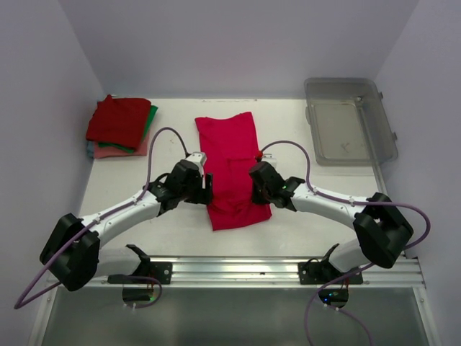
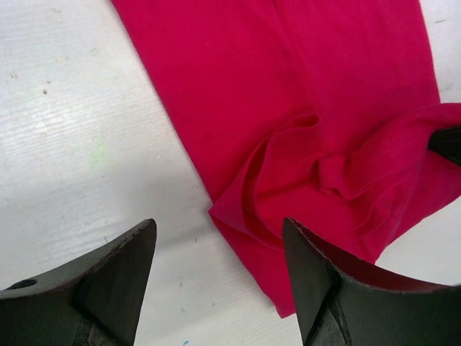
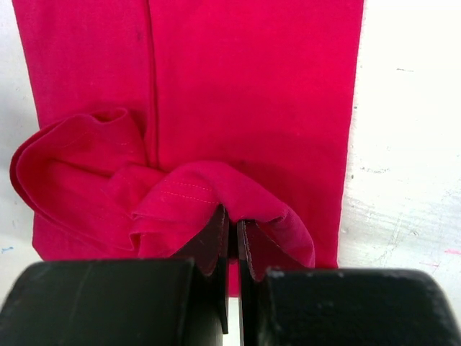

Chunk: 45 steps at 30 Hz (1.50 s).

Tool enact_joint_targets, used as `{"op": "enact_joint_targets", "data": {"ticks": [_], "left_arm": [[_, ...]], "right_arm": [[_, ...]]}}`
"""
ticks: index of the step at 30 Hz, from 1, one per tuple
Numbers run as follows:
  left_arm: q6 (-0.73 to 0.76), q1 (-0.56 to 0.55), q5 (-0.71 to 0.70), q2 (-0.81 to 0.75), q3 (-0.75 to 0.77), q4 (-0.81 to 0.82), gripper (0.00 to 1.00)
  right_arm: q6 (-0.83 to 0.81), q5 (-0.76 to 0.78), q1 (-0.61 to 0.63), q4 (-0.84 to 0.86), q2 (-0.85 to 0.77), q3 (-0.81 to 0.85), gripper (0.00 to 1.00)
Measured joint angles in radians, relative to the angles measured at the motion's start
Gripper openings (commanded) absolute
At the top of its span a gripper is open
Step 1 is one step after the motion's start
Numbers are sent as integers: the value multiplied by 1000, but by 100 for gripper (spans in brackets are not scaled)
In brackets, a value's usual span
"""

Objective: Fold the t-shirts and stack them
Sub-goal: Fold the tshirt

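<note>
A bright crimson-pink t-shirt (image 1: pixel 230 155) lies folded into a long strip in the middle of the white table (image 1: pixel 288 122). Its near end is bunched up. My left gripper (image 1: pixel 209 189) is open at the strip's left edge; in the left wrist view (image 2: pixel 218 238) one finger is over the bare table and the other over the cloth (image 2: pixel 324 94). My right gripper (image 1: pixel 256 189) is shut on a raised fold of the shirt's near hem (image 3: pixel 216 194), with cloth draped over the fingertips (image 3: pixel 233 216). A folded stack with a dark red shirt (image 1: pixel 119 119) on top of green (image 1: pixel 150 119) and salmon-pink (image 1: pixel 119 151) ones sits at the far left.
A clear grey plastic bin (image 1: pixel 349 122) stands at the far right corner. Walls close in the table on the left, back and right. A metal rail (image 1: pixel 230 270) carrying the arm bases runs along the near edge.
</note>
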Motion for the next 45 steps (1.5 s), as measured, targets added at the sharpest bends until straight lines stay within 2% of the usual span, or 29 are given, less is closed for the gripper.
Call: {"op": "enact_joint_targets", "data": {"ticks": [7,12,21,23,27,30,37,45], "left_arm": [[1,30,100,20,-33,139,73],[1,69,215,109,-32,208,69],[1,85,343,265,-29,294,56],[2,85,356,268,-25,299,54],[2,85,372,264,-21,295,42],[4,85,378,239,-14,261,39],[10,85,388,143,-13,191,37],[10,85,402,135,-14,180,36]], "right_arm": [[0,0,0,3,0,-11,0],[0,0,0,3,0,-14,0],[0,-2,0,4,0,-17,0],[0,-2,0,4,0,-19,0],[0,-2,0,5,-5,-33,0],[1,-3,0,4,-25,-47,0],[0,-4,0,2,-68,-57,0],[0,-3,0,-8,-77,-57,0]]}}
